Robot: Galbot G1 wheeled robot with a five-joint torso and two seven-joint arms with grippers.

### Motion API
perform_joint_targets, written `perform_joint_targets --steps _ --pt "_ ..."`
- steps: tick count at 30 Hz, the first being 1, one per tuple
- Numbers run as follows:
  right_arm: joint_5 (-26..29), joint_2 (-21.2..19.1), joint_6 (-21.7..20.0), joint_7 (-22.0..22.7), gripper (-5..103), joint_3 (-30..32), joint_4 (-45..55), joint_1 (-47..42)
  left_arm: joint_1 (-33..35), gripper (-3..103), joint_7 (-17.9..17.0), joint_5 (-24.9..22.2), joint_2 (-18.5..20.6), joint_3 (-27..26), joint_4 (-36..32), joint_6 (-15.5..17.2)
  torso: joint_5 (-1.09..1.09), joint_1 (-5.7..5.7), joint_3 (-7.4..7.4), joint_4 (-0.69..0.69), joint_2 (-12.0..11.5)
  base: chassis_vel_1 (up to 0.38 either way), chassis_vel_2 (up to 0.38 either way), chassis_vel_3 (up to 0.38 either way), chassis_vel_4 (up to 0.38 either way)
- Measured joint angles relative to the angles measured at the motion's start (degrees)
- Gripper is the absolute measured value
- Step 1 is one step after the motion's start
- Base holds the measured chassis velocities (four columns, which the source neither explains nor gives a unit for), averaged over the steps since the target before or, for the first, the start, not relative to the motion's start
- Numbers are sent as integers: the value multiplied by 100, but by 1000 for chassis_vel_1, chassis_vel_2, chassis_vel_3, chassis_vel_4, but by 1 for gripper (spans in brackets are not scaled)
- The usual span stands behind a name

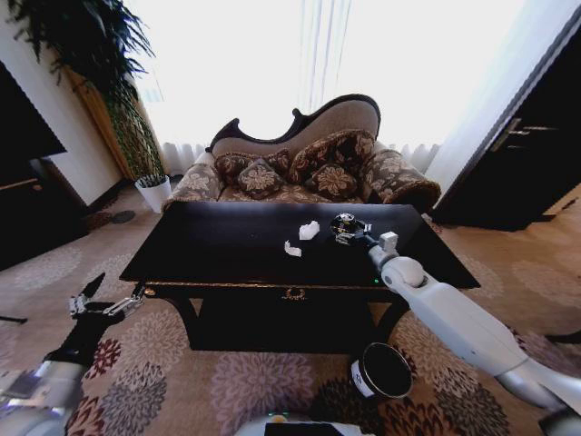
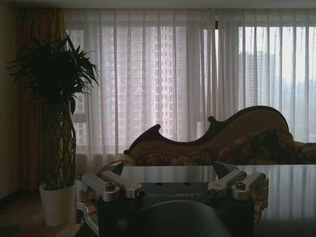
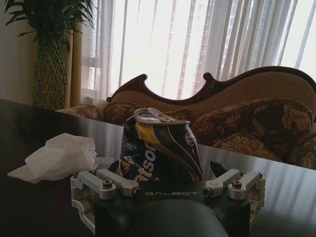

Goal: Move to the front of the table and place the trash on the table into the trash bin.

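While my left gripper [image 1: 102, 297] hangs open just off the table's [image 1: 218, 250] near left corner, my right gripper [image 3: 167, 170] sits on the tabletop, jaws wide around a crushed black can [image 3: 163, 145], two paper wads [image 1: 301, 238] beside it, the trash bin [image 1: 381, 371] on the floor below.

crushed can [image 3: 160, 145] base hidden behind right gripper [image 3: 165, 170], paper wad [image 3: 59, 157] beside it cut off by gripper body, contact probably not made
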Motion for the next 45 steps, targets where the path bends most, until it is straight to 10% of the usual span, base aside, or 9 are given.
perform_joint_targets --steps 25,45 --pt "-142 220 172 222 10 39 17 -75 0 100 0 0 0 0 0 0 0 0 0 1 0 0 0 0 0" --pt "138 -157 118 352 0 1847 1520 -2050 0 100 -1 0 0 0 0 0 2 -1 -1 -1 0 0 0 0 0"
